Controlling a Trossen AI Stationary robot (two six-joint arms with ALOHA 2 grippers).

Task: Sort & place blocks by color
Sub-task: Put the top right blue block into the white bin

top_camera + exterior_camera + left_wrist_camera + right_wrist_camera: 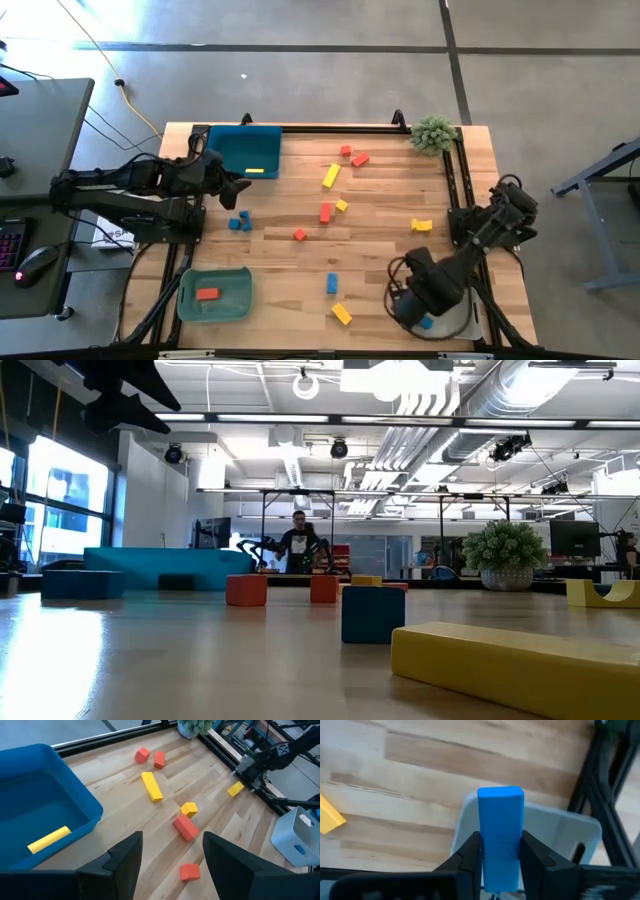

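Red-orange, yellow and blue blocks lie scattered over the wooden table (380, 250). Among them are a yellow bar (331, 176), a red block (325, 212) and a blue block (332, 283). A blue tray (245, 150) at the far left holds a yellow bar (49, 839). A green tray (213, 295) at the near left holds a red block (207, 294). My left gripper (172, 850) hovers open and empty beside the blue tray. My right gripper (500, 855) is shut on a blue bar (500, 820) over a grey tray (560, 830) at the near right. My right gripper pinches the blue bar between its two fingers (470, 852), one on each long side, coming from above and pointing down. The bar lies across the fingers, and its ends stick out to either side of them. It is lifted clear, above the grey tray.
A small potted plant (433, 133) stands at the far right corner. Dark rails (455, 190) run along the table's edges. A person (299, 540) stands far off in the room behind. Bare wood lies between the scattered blocks in the middle.
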